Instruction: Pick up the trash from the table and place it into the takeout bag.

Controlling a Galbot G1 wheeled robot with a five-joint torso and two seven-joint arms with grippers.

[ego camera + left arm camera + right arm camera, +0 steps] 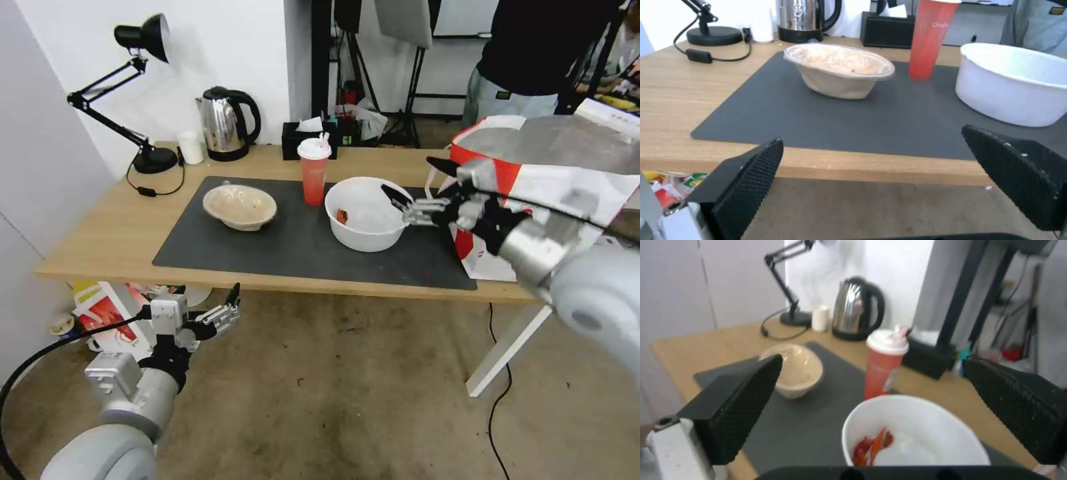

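On the dark mat of the table (100, 247) stand three pieces of trash. They are a shallow beige bowl (240, 206) (840, 70) (795, 371), a red cup with a white lid (313, 172) (929, 36) (885, 365), and a large white bowl with red residue (363, 213) (1013, 83) (911, 436). The takeout bag (533, 177) stands open at the table's right end, showing its foil lining. My right gripper (410, 179) (872, 360) hovers open just over the white bowl's right rim, between bowl and bag. My left gripper (231, 303) (872, 134) is open, low in front of the table edge.
Along the back of the table are a black desk lamp (143, 93), a small white cup (191, 147), a steel kettle (227, 123) and a black tissue box (308, 139). A person stands behind the bag. Packaging (107, 313) lies on the floor under the table's left end.
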